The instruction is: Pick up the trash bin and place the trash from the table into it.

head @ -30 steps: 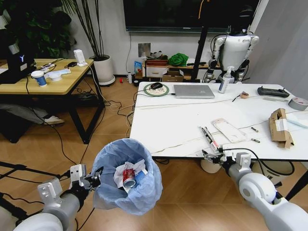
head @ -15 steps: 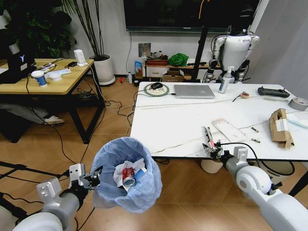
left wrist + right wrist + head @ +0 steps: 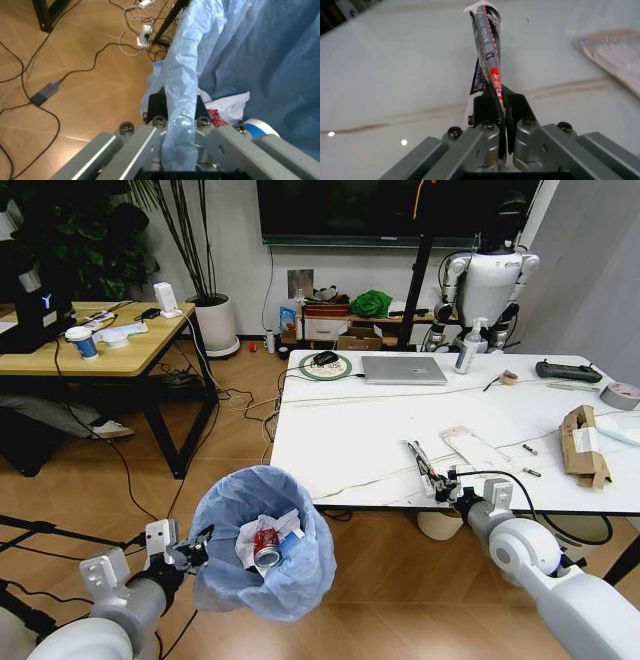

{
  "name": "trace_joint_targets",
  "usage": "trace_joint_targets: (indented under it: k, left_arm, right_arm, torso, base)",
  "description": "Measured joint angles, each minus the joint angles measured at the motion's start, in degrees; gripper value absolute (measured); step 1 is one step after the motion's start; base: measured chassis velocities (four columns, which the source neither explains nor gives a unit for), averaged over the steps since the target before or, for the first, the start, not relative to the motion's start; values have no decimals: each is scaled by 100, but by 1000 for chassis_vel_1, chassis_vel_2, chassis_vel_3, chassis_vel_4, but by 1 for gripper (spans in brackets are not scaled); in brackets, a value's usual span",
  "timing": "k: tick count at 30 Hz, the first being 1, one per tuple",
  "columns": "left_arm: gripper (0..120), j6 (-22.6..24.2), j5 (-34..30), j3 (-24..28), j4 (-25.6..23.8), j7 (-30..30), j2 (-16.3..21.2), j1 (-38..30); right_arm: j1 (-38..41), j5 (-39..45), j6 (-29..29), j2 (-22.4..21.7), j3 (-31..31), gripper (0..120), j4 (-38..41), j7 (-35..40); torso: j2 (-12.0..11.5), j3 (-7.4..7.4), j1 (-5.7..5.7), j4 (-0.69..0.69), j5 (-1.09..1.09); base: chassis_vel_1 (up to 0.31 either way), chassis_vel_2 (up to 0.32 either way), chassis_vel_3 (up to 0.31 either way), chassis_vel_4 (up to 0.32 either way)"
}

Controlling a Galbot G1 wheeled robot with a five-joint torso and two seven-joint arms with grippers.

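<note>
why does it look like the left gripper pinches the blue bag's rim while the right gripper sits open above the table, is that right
Not quite. The right gripper is shut on a flat grey-and-red wrapper, as the right wrist view shows, above the white marbled table. The left gripper does pinch the crinkled translucent blue bag's rim.

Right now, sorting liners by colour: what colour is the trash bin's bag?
Translucent blue, clearest in the left wrist view.

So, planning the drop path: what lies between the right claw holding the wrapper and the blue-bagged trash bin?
In the head view, only bare white marble-veined table edge, then open wooden floor, separates the right claw from the trash bin.
</note>
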Motion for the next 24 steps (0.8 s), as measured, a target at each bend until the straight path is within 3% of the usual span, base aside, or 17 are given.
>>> trace_joint_targets:
  k: [6,9,12,18,24]
  left_arm:
    - [0,34,-275,85,3,-124,59,-21]
    - [0,46,-348,147,-6,-156,95,-31]
    - [0,70,-505,334,-20,-199,199,-139]
    - [0,73,-652,589,57,-182,445,-366]
    - [0,56,-753,712,131,-148,546,-541]
  right_arm:
    - [532,198,978,-481,-561,0,1081,-1044]
    - [641,247,1100,-572,-741,0,1357,-1240]
    - [768,319,1432,-785,-1296,0,1932,-1830]
    - [850,-155,2063,-923,-2087,0,1813,-2467]
    - [1044,-334,2200,-756,-2480,0,1697,-2593]
  torso:
    - [0,0,0,3,-3]
    - [0,0,0,3,-5]
    - [1,-1,0,2,-3]
    - [0,0,0,0,-2]
    - [0,0,0,1,-2]
  base:
    - [0,0,0,0]
    - [0,0,0,0]
    - [0,0,0,0]
    - [0,0,0,0]
    - [0,0,0,0]
